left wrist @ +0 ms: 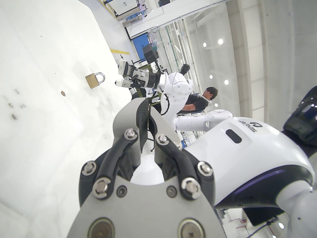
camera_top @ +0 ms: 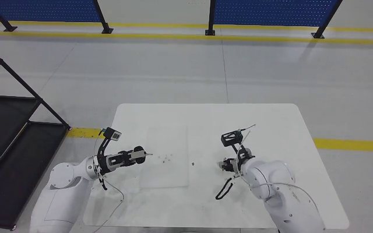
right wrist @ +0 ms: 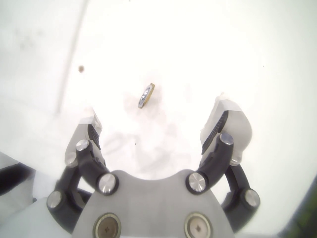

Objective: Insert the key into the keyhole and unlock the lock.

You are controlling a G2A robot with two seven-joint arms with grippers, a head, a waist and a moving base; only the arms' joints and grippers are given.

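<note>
Hovering with its fingers [right wrist: 223, 125] spread wide, the right gripper [right wrist: 158, 111] hangs over the padlock [right wrist: 146, 95] on the table [camera_top: 262, 128], touching nothing. The left gripper [left wrist: 145, 111], well apart, is squeezed together. It holds the key, but unlocking looks barely begun.

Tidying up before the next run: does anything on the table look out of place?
Yes, minor litter. A brown crumb lies on the table a little apart from the padlock, and a few small grey bits are scattered farther off. Nothing looks damaged.
</note>
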